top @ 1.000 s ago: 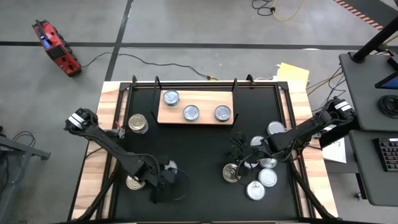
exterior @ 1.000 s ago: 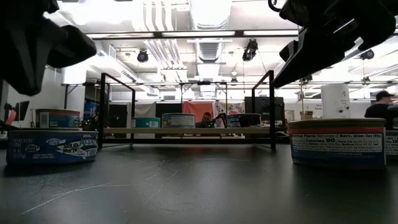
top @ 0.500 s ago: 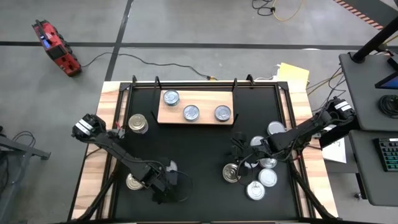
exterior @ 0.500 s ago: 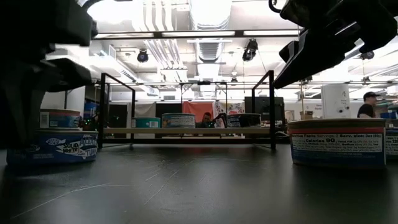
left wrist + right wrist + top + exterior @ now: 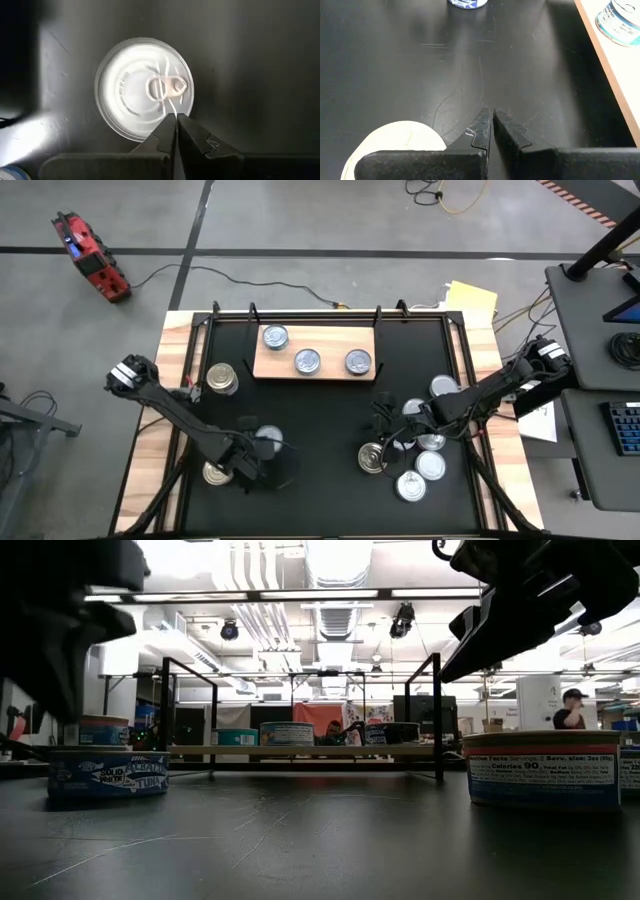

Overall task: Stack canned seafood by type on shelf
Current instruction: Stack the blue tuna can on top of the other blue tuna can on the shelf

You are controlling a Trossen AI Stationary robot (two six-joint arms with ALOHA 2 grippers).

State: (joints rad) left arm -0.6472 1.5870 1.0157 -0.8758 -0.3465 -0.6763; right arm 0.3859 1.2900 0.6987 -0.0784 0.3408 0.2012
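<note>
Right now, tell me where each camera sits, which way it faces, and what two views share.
High: overhead, looking straight down; both dark arms, light-brown wooden shelf board.
Low: tabletop height, facing the room; arm parts overhead, blue-labelled round tin.
Left wrist: above a silver-topped round tin; left gripper, jaws shut.
Right wrist: over the black tabletop; right gripper, jaws shut.
Shared: high and left wrist both show that silver-topped tin.

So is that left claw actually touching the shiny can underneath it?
Cannot tell. The left wrist view shows the shut left claw overlapping the silver-topped can, but no contact or gap shows plainly.
</note>
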